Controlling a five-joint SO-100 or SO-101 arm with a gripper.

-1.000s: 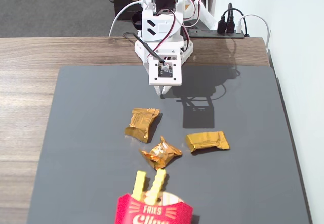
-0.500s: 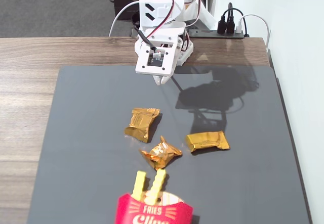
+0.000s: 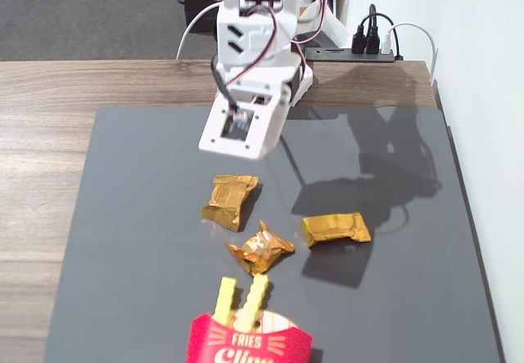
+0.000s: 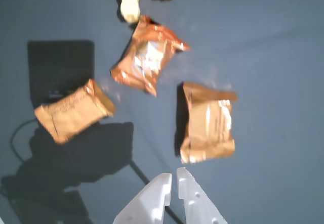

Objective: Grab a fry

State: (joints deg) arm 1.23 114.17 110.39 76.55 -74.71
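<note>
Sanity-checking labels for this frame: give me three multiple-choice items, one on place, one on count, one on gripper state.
1. Where do the fries stand in the fixed view?
A. In the red carton at the bottom edge
B. On the wooden table top
C. Between the gripper's fingers

2. How many gold wrappers lie on the mat?
A. One
B. Three
C. Five

3. What state is the gripper in?
A. Shut on a fry
B. Wide open
C. Shut, holding nothing

Answers:
1 A: the fry and a second one stick up out of the red carton.
2 B: gold wrappers at and on the grey mat.
3 C: the gripper tips nearly touch, empty, in the wrist view.
</note>
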